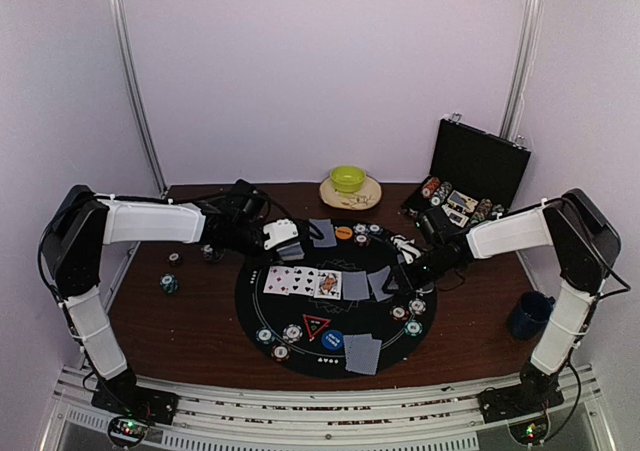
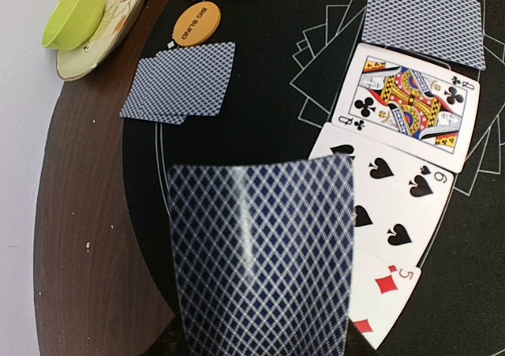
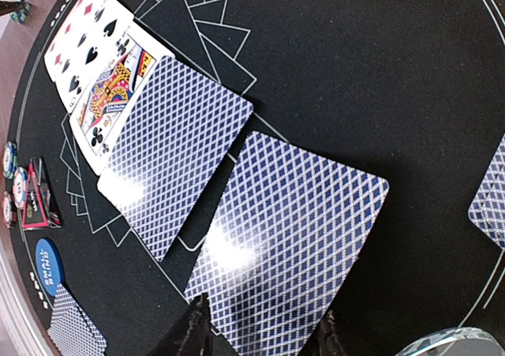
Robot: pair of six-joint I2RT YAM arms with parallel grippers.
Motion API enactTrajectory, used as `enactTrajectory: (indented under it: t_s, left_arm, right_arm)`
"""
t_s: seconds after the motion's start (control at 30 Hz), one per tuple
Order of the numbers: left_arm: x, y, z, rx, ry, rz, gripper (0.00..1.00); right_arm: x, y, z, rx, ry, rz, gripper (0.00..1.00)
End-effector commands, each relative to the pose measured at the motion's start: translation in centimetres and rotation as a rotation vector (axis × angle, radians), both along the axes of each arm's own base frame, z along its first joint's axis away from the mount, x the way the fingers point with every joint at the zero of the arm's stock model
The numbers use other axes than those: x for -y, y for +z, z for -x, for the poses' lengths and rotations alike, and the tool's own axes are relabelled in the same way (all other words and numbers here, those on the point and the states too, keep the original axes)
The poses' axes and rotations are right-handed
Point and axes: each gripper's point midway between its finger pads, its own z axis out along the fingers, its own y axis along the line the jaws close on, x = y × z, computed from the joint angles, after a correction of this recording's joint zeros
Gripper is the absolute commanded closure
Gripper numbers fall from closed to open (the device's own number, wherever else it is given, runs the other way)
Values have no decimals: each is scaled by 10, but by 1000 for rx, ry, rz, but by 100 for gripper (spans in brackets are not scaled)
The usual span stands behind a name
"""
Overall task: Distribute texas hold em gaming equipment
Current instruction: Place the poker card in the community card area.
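Observation:
My left gripper (image 1: 284,239) is shut on a stack of blue-backed cards (image 2: 260,253) above the black mat's (image 1: 300,356) back left; the cards hide its fingers in the left wrist view. Face-up cards lie in a row: queen of clubs (image 2: 406,103), six of spades (image 2: 387,198), five of diamonds (image 2: 387,289). My right gripper (image 3: 262,332) is open, its fingertips either side of the near end of a face-down card (image 3: 292,230) that lies beside another face-down card (image 3: 177,155). A red triangle marker (image 3: 31,198), a blue disc (image 3: 47,265) and an orange disc (image 2: 196,24) rest on the mat.
Face-down pairs lie at the mat's back (image 1: 322,233) and front (image 1: 362,353). Chip groups sit at front left (image 1: 280,339), right (image 1: 408,316) and back (image 1: 362,233); loose chips (image 1: 170,283) lie on the wood. A green bowl (image 1: 348,178), an open chip case (image 1: 470,171) and a blue mug (image 1: 528,314) stand around.

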Motion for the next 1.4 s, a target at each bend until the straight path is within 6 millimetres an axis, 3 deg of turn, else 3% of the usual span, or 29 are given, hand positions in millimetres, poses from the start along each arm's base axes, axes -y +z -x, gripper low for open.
enactTrajectory:
  t_s: [0.0, 0.2, 0.87, 1.07, 1.37]
  left_arm:
    - [6, 20, -9, 49, -3, 56, 91]
    - [6, 20, -9, 48, -2, 57, 91]
    - [5, 20, -9, 48, -3, 60, 91]
    - [4, 22, -9, 50, 0, 61, 91]
    - [1, 24, -11, 54, 10, 64, 91]
  right_arm:
    - [11, 1, -1, 37, 4, 84, 56]
    - [15, -4, 4, 29, 21, 116, 55]
    - [-12, 2, 30, 63, 157, 139, 51]
    - [-3, 5, 22, 116, 142, 203, 50]
    - [13, 27, 7, 213, 126, 305, 48]
